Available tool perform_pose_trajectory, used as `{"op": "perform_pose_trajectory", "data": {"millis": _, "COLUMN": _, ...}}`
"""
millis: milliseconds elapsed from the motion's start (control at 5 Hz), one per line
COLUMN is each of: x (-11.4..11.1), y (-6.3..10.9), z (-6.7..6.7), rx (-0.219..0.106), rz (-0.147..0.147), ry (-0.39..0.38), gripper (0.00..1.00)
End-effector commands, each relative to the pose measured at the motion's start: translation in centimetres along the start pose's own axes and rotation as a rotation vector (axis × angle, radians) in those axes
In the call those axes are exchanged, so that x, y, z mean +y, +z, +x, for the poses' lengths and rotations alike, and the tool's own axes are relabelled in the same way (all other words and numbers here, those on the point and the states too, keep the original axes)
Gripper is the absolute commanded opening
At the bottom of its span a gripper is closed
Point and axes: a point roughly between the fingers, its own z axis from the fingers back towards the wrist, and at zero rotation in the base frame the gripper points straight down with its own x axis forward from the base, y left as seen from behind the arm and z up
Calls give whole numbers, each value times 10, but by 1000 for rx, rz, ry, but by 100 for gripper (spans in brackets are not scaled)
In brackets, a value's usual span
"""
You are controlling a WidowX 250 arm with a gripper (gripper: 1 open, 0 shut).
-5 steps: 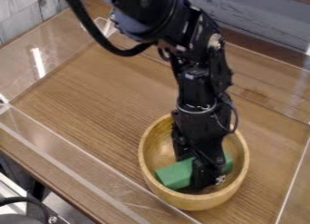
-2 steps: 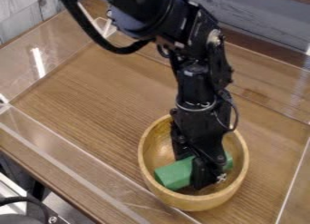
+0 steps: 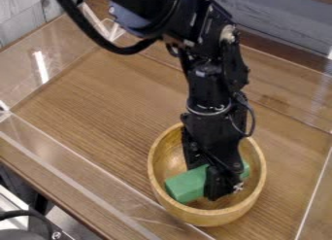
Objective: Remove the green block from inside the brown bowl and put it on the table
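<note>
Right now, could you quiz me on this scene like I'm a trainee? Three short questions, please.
1. True or false: the green block lies on the table.
2. Where is the end effector? A) down inside the brown bowl B) high above the table C) outside the clear walls
3. Fill in: the bowl sits near the table's ____ edge, as the camera sees it.

Key: 1 false, it is in the bowl. 2 A. 3 front.
</note>
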Motion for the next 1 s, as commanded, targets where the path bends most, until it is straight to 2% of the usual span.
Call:
{"op": "perform_pose_trajectory", "data": {"millis": 0, "x": 1, "y": 13, "z": 5, "rx": -47, "rz": 16, "ry": -2, "gripper": 0}}
{"op": "perform_pose_trajectory", "data": {"millis": 400, "x": 3, "y": 14, "z": 5, "rx": -58, "rz": 19, "ry": 14, "gripper": 0}}
{"op": "perform_pose_trajectory", "data": {"millis": 600, "x": 5, "y": 13, "z": 4, "rx": -62, "rz": 21, "ry": 20, "gripper": 100}}
{"op": "perform_pose_trajectory", "data": {"millis": 800, "x": 7, "y": 4, "z": 5, "rx": -65, "rz": 27, "ry": 17, "gripper": 100}}
